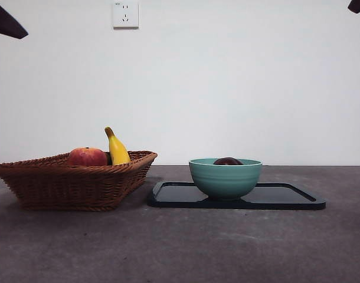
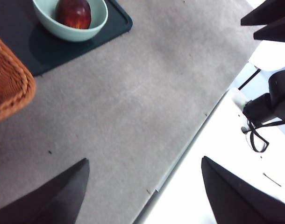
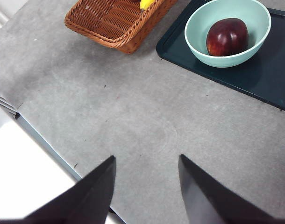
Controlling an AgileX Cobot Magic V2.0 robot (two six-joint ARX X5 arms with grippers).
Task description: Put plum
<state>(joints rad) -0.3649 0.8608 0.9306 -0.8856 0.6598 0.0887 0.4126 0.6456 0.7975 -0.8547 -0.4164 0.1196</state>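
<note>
The dark maroon plum (image 1: 228, 161) lies inside the teal bowl (image 1: 225, 178), which stands on the dark tray (image 1: 286, 197). Only its top shows in the front view; it shows whole in the right wrist view (image 3: 227, 37) and nearly whole in the left wrist view (image 2: 73, 13). My left gripper (image 2: 142, 186) is open and empty, held high over the table's near edge. My right gripper (image 3: 147, 179) is open and empty, high above bare table, away from the bowl (image 3: 226, 31). Both arms show only as black tips at the front view's top corners.
A wicker basket (image 1: 74, 180) stands left of the tray and holds a red-orange fruit (image 1: 87, 157) and a yellow banana (image 1: 117, 148). The grey table surface (image 1: 180, 247) stretches in front of the basket and the tray. A wall socket (image 1: 125, 13) is on the back wall.
</note>
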